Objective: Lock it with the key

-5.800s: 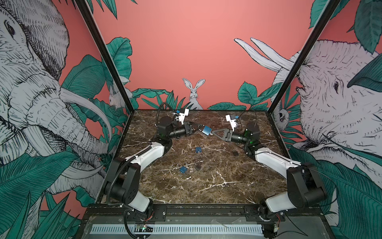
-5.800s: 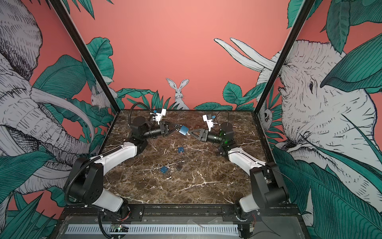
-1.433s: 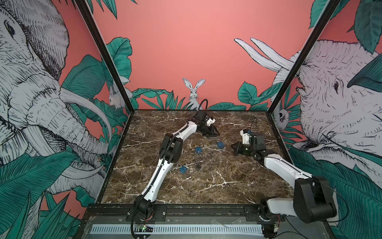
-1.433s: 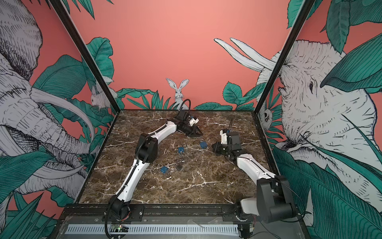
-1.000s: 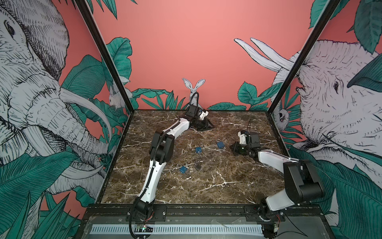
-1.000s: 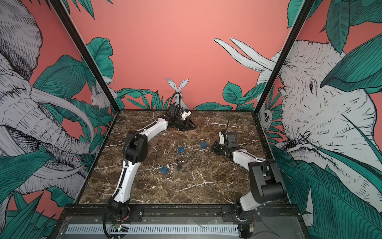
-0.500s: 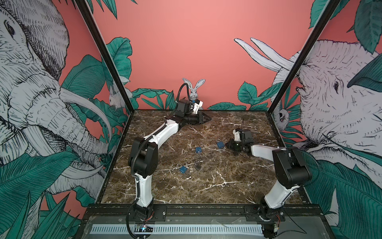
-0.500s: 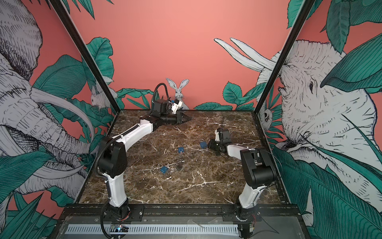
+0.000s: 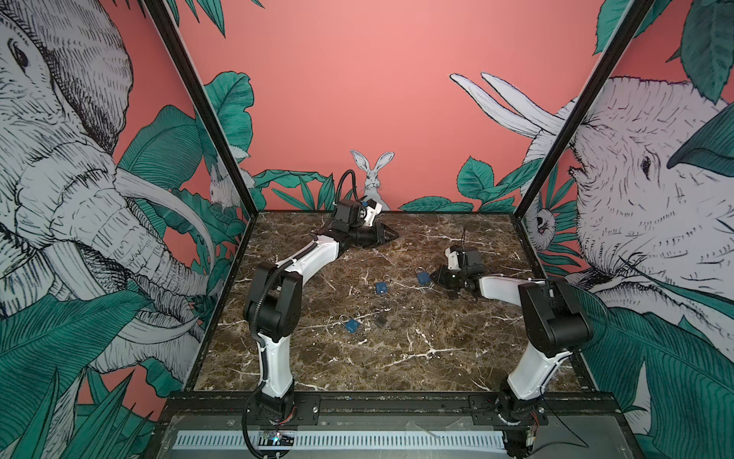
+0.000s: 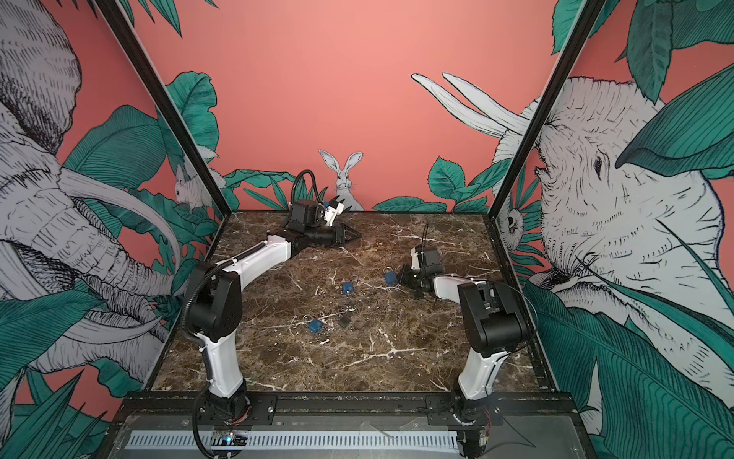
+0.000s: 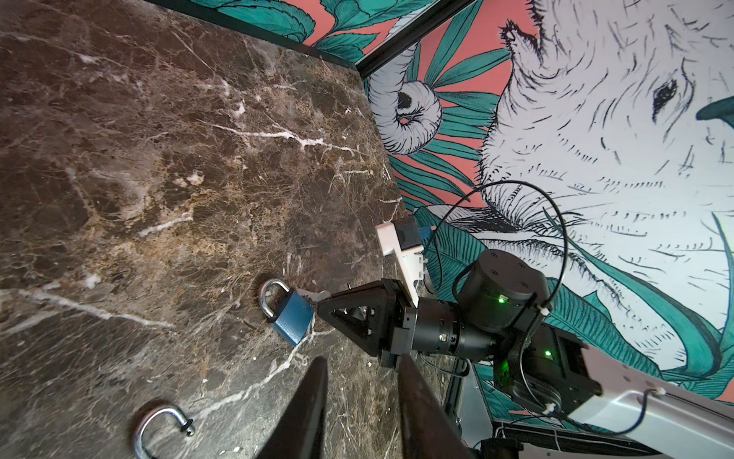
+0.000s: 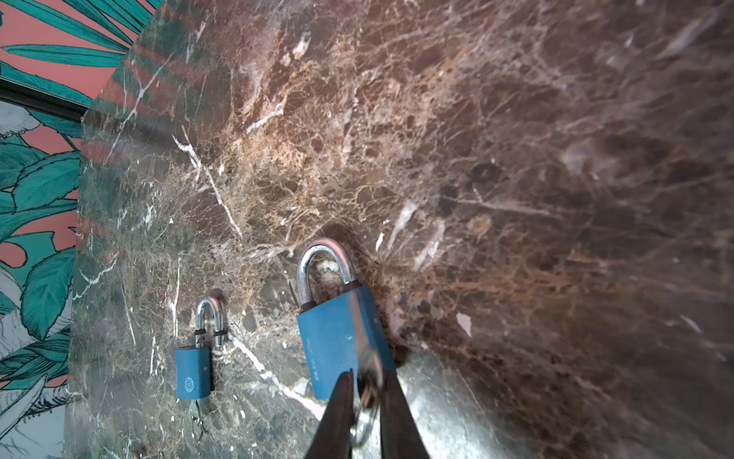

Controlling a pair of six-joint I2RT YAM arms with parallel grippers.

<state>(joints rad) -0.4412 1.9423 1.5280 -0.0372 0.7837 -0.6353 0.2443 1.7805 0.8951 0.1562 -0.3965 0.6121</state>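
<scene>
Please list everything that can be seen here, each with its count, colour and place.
padlocks: three, blue, mid-table
keys: two seen, silver, at the bases of two padlocks
small dark objects: two, black, one beside the nearest padlock, one right of the farthest; unidentifiable
table: one, brown marble
walls: three, coral jungle mural
left gripper: black, far edge, open, empty
right gripper: black, at the farthest padlock, jaws either side of its key; grip unclear
</scene>
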